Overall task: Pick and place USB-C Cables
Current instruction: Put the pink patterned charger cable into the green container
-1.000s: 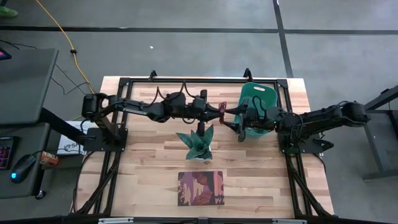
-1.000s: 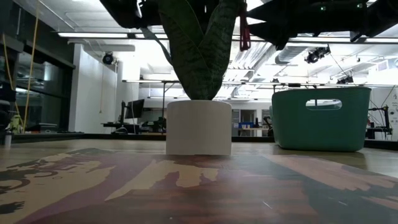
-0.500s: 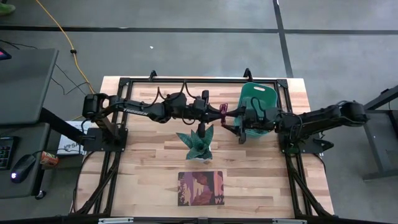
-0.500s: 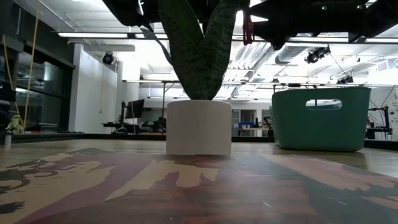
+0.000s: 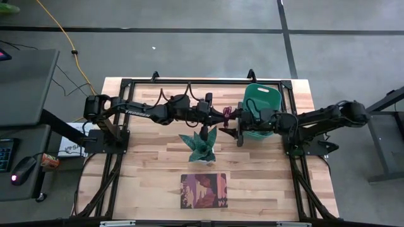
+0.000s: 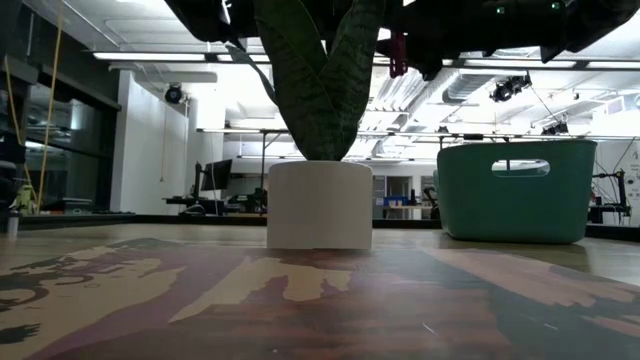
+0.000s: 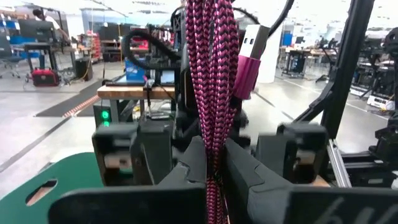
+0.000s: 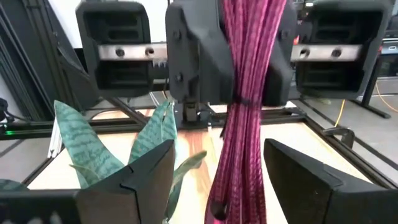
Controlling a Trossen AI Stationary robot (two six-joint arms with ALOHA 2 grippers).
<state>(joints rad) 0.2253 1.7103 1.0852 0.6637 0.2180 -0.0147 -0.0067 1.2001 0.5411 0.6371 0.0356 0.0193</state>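
My left end effector [image 7: 211, 180] is clamped on the dark red cable [image 7: 211, 74], which hangs in the air above the bench [image 5: 151, 170], beside the plant [image 5: 201, 144] and just short of the bin [image 5: 264, 99]. My right end effector [image 8: 214, 186] faces it with its jaws spread wide, the bundle standing between its fingers [image 8: 134, 180] but not yet touched. I read this as a handover.

To do it well, I would close the right fingers around the middle of the bundle, below the left grip and near the thin tie, so every strand is caught together. The left should let go only once the right has a firm hold; loosening early would let the coil drop onto the plant. The bundle will flex, so a squeeze on the full thickness is safer than a pinch at one edge. After that the bin is near, right beside the right arm.

The cable is braided, a woven magenta and dark pattern, folded into a long narrow hank of many strands, with a smooth metallic pink plug [image 7: 249, 59] at one end. My fingers are hard, matt black, with flat faces. The plant has stiff pointed mottled green leaves in a plain white round pot [image 6: 319, 205]. The bin is smooth teal plastic with a slot handle. Farther along the pale wooden bench lies a flat reddish book [image 5: 203, 190].
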